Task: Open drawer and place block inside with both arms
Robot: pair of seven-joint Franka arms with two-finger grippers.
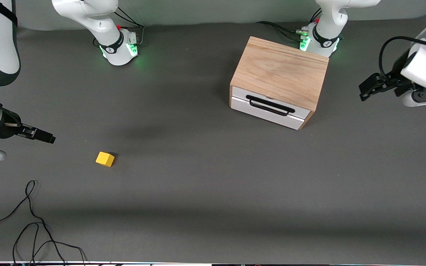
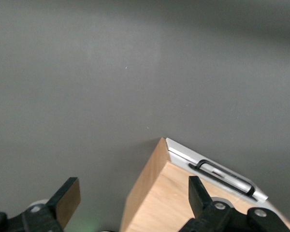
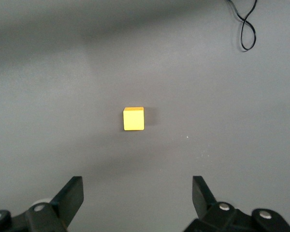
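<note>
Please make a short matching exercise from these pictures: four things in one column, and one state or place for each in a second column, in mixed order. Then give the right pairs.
Things
1. drawer
2. block
3. left gripper
4. black cable

States or places
A. open, empty, up at the left arm's end of the table
B. small yellow cube lying on the table
C. shut, in the wooden box
D. loose loops on the table, nearer the front camera than the block

Pairs: 1-C, 2-B, 3-A, 4-D
</note>
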